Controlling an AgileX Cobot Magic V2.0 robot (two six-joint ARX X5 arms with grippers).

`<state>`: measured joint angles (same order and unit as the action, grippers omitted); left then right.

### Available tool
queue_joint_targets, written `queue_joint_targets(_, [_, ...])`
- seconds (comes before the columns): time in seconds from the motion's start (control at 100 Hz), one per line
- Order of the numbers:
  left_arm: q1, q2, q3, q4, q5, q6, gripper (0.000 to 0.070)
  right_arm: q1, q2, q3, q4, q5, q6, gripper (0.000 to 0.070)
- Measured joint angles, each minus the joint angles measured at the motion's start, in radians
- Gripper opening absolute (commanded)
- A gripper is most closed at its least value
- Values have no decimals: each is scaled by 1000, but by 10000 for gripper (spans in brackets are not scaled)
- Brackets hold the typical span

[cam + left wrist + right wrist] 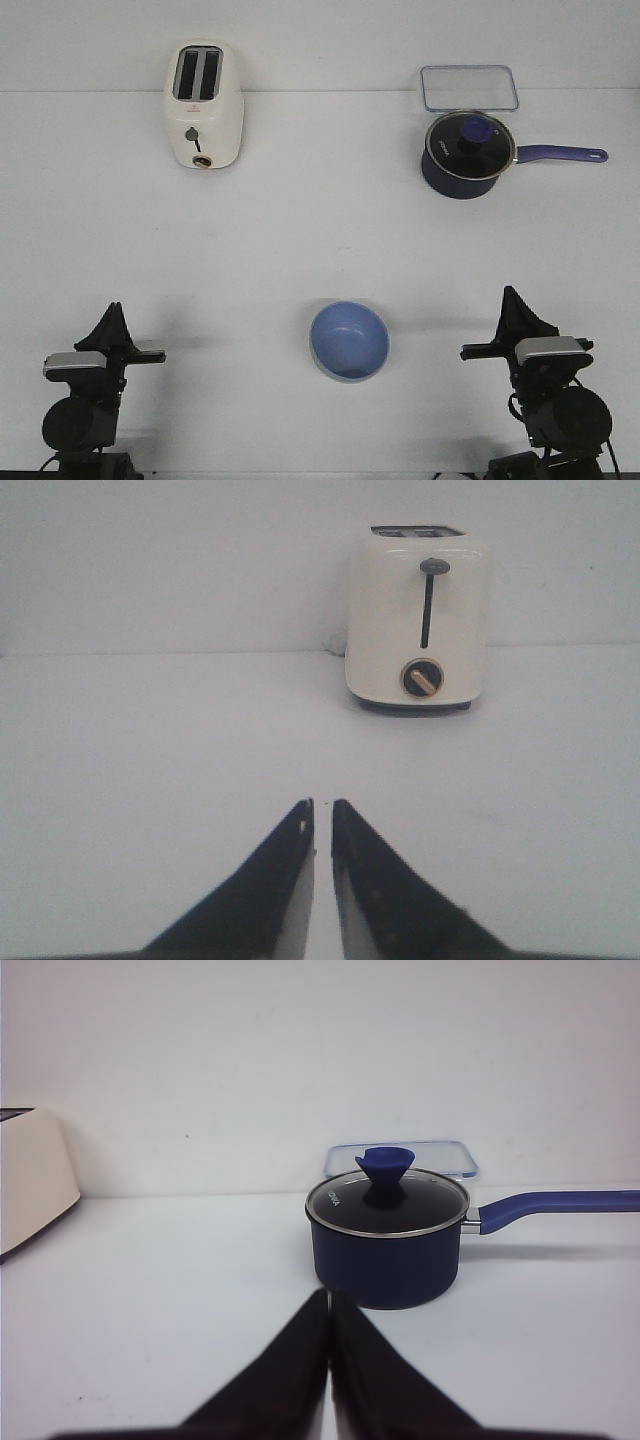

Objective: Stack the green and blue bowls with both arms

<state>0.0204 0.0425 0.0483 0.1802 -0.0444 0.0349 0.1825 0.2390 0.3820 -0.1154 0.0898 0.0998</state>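
Note:
A light periwinkle blue bowl [349, 341] stands upright at the front middle of the white table, between my two arms. No green bowl shows in any view. My left gripper [113, 310] rests at the front left, well to the left of the bowl; in the left wrist view [322, 805] its jaws stand a thin slit apart with nothing between them. My right gripper [512, 295] rests at the front right, well to the right of the bowl; in the right wrist view [329, 1295] its jaws are pressed together and empty. The bowl shows in neither wrist view.
A cream toaster [203, 105] stands at the back left, also in the left wrist view [418, 620]. A dark navy saucepan [466, 152] with a glass lid and long handle stands at the back right, also in the right wrist view [387, 1240]. A clear rectangular container [468, 88] lies behind it.

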Motion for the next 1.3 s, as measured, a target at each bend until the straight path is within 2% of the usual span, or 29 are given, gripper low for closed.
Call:
queue_joint_targets(0.1, [9, -37, -14, 8, 26, 0, 15, 0, 0, 0, 0, 0, 0, 0])
queue_joint_targets(1.04, [16, -37, -14, 16, 25, -26, 15, 0, 0, 0, 0, 0, -2, 0])
queue_joint_targets(1.15, [16, -37, -14, 16, 25, -26, 15, -1, -5, 0, -1, 20, -37, 0])
queue_joint_targets(1.3, [16, -37, -14, 16, 25, -26, 15, -38, -62, -46, -3, 8, -149, 0])
